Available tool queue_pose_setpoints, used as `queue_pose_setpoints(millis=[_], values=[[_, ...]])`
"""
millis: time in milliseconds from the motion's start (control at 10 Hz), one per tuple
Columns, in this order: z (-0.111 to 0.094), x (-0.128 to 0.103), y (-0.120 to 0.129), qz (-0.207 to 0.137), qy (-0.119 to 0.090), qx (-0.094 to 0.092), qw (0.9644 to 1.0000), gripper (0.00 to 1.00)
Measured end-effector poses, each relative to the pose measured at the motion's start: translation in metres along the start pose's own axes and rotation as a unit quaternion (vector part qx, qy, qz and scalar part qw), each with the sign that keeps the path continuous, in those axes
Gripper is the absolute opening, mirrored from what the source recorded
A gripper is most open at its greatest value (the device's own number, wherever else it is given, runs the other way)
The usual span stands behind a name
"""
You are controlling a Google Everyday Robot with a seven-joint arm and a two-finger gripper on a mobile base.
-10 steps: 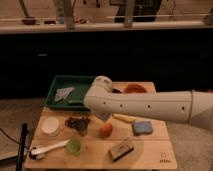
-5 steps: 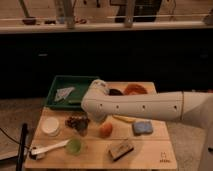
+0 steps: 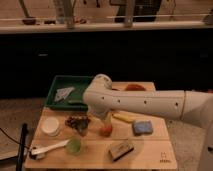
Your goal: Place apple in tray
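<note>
The apple (image 3: 105, 131), small and orange-red, sits on the wooden table just right of its middle. My gripper (image 3: 103, 121) hangs below the bulky white arm joint, directly over the apple and very close to it; the arm hides most of it. The dark green tray (image 3: 56, 84) stands at the table's back left, up and to the left of the apple, partly covered by the arm. A crumpled pale wrapper (image 3: 64, 93) lies in the tray.
A banana (image 3: 125, 117) and a blue sponge (image 3: 141, 128) lie right of the apple. A dark snack bag (image 3: 76, 121), white lid (image 3: 51, 126), green cup (image 3: 74, 145), white brush (image 3: 47, 148) and brown bar (image 3: 120, 149) lie left and in front. An orange bowl (image 3: 134, 87) stands at the back.
The arm has shifted a little. The apple and the other things have stayed in place.
</note>
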Motion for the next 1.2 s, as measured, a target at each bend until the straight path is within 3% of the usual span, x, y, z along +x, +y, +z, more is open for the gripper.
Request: queue_pose_setpoints(millis=[400,900,1200], values=[[0.009,0.004,0.013,-0.045,-0.015,-0.015,0.9988,0.76],[0.039,0.017,0.022,-0.062,-0.029,0.011,0.9976,0.76],[0.058,0.021,0.020,-0.072,-0.050,0.020,0.9959,0.76]])
